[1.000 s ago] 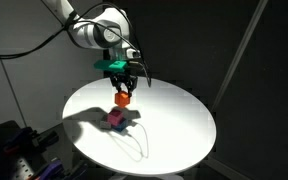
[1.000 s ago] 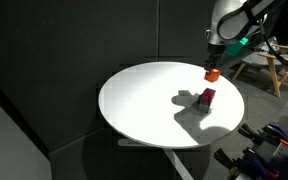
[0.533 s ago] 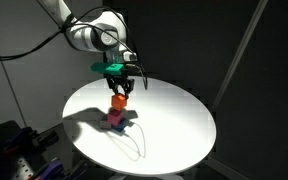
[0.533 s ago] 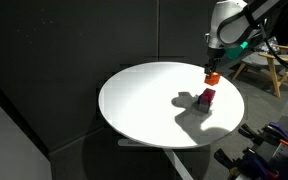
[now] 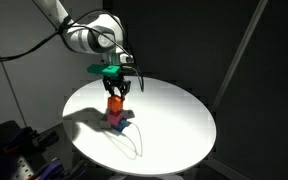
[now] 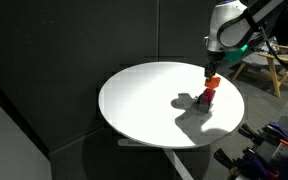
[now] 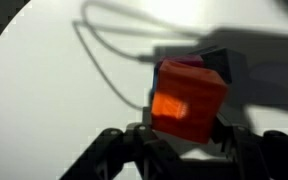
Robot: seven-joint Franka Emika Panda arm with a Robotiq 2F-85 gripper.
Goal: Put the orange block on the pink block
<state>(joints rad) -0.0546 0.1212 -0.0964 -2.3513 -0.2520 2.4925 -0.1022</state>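
My gripper (image 5: 115, 92) is shut on the orange block (image 5: 115, 103), a small bright orange cube. It holds the cube just above the pink block (image 5: 115, 119), a magenta-pink cube on top of a stack on the round white table (image 5: 174, 115). In the other exterior view the orange block (image 6: 212, 82) hangs under the gripper (image 6: 213, 74), over the pink block (image 6: 205, 97). In the wrist view the orange block (image 7: 188, 98) fills the space between the fingers (image 7: 184, 135). Only a pink sliver (image 7: 187, 62) shows behind it. Whether the two cubes touch cannot be told.
A dark blue block (image 5: 123, 124) sits beneath the pink block, also visible as a dark shape in the wrist view (image 7: 229, 62). A thin cable's shadow loops across the table. A wooden chair (image 6: 269, 68) is beyond the table edge.
My gripper has moved with the orange block sideways and down, closer to the pink block.
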